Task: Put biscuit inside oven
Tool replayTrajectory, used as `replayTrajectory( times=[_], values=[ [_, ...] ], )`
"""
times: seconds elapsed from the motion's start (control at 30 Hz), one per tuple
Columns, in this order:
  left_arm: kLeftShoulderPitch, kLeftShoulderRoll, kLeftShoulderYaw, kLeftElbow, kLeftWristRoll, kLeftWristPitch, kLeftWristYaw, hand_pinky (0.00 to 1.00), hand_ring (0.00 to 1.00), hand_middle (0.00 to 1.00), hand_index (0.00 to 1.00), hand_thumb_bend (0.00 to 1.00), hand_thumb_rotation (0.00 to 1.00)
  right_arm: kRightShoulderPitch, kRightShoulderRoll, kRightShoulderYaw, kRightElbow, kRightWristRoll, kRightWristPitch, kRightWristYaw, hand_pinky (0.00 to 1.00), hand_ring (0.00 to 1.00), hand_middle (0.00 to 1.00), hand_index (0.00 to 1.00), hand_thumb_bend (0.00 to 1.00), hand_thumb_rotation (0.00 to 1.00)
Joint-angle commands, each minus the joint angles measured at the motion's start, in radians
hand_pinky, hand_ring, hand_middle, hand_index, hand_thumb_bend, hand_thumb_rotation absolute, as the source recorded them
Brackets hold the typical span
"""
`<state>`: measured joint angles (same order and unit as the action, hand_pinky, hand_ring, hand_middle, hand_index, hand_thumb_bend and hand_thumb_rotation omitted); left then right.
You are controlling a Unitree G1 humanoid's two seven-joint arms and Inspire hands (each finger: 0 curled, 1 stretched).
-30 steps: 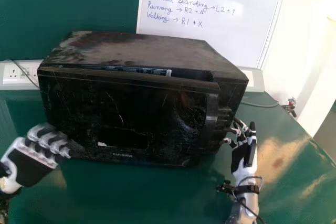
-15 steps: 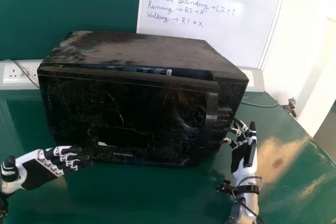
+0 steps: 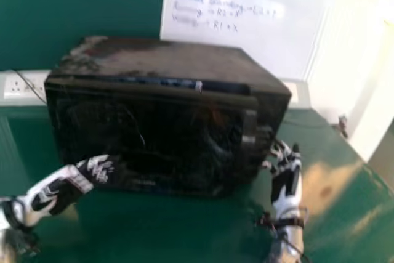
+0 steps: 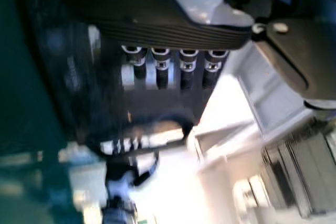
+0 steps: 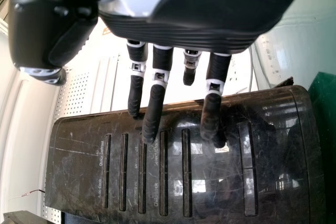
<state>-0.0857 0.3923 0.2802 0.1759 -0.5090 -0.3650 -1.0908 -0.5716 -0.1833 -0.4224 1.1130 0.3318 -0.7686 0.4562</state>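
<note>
In the head view, the black oven (image 3: 166, 56) stands in the middle of the green bench (image 3: 154, 232), its front towards the robot. The door (image 3: 154, 127) sits slightly proud of the body, with a gap along its upper edge. The left robot hand (image 3: 79, 178) is before the lower left part of the door, blurred, with its fingers stretched out towards it — whether they touch, I cannot tell. The right robot hand (image 3: 284, 180) is at the oven's right front side, fingers extended forward. Behind the oven, a whiteboard (image 3: 246, 4) with handwriting leans against the wall, and a white socket panel (image 3: 23, 84) lies to the left.

In the left wrist view, the left robot hand is loosely open, its fingers (image 4: 161, 77) side by side and its thumb (image 4: 302, 61) set well apart from them. The oven's dark, shiny surface lies beyond the fingers.

In the right wrist view, the right robot hand is open as well — fingers (image 5: 154, 108) spread and nearly straight, thumb (image 5: 50, 35) out to the side. The fingertips are over or just beside the oven's scratched control panel (image 5: 220, 166), near its long, narrow buttons (image 5: 164, 177); contact is unclear.
</note>
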Motion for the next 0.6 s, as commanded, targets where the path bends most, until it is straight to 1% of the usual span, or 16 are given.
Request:
replayTrajectory(
  times=[0.0, 0.03, 0.1, 0.17, 0.27, 0.37, 0.43, 0.5, 0.57],
  values=[
    [-0.004, -0.017, -0.023, 0.000, 0.025, -0.001, 0.042, 0.89, 0.98, 1.00, 1.00, 0.05, 0.00, 0.054, 0.049, 0.004, 0.033, 0.002, 0.002, -0.001, 0.29, 0.36, 0.45, 0.73, 0.74, 1.00],
    [-0.012, -0.022, -0.029, 0.010, 0.034, -0.010, 0.052, 0.83, 0.97, 1.00, 1.00, 0.05, 0.00, 0.055, 0.048, 0.006, 0.033, -0.001, 0.003, -0.004, 0.29, 0.36, 0.45, 0.73, 0.74, 1.00],
    [-0.024, -0.027, -0.040, 0.025, 0.047, -0.015, 0.071, 0.77, 0.96, 0.99, 1.00, 0.04, 0.00, 0.055, 0.046, 0.007, 0.035, -0.003, 0.001, -0.003, 0.28, 0.36, 0.45, 0.73, 0.74, 1.00],
    [-0.032, -0.025, -0.048, 0.031, 0.061, -0.008, 0.091, 0.74, 0.95, 0.99, 1.00, 0.03, 0.00, 0.055, 0.045, 0.007, 0.036, -0.004, -0.001, -0.001, 0.28, 0.36, 0.45, 0.74, 0.73, 1.00],
    [-0.040, -0.023, -0.060, 0.031, 0.089, -0.006, 0.130, 0.68, 0.94, 0.99, 1.00, 0.06, 0.00, 0.055, 0.046, 0.007, 0.036, -0.005, -0.002, -0.002, 0.29, 0.36, 0.45, 0.73, 0.73, 1.00],
    [-0.047, -0.029, -0.075, 0.025, 0.108, 0.003, 0.169, 0.65, 0.94, 1.00, 1.00, 0.10, 0.00, 0.055, 0.047, 0.003, 0.036, 0.001, -0.002, 0.006, 0.29, 0.36, 0.45, 0.73, 0.73, 1.00],
    [-0.049, -0.034, -0.085, 0.016, 0.115, 0.027, 0.204, 0.67, 0.96, 1.00, 1.00, 0.12, 0.00, 0.055, 0.047, 0.002, 0.037, 0.003, -0.004, 0.010, 0.29, 0.36, 0.45, 0.73, 0.73, 1.00],
    [-0.049, -0.042, -0.093, 0.004, 0.118, 0.056, 0.242, 0.68, 0.99, 1.00, 1.00, 0.17, 0.00, 0.054, 0.047, 0.002, 0.037, 0.002, -0.002, 0.007, 0.29, 0.36, 0.45, 0.73, 0.74, 1.00],
    [-0.051, -0.048, -0.098, -0.002, 0.127, 0.069, 0.278, 0.66, 1.00, 1.00, 1.00, 0.19, 0.00, 0.054, 0.045, 0.003, 0.038, 0.001, -0.003, 0.010, 0.29, 0.36, 0.45, 0.74, 0.73, 1.00]
  ],
)
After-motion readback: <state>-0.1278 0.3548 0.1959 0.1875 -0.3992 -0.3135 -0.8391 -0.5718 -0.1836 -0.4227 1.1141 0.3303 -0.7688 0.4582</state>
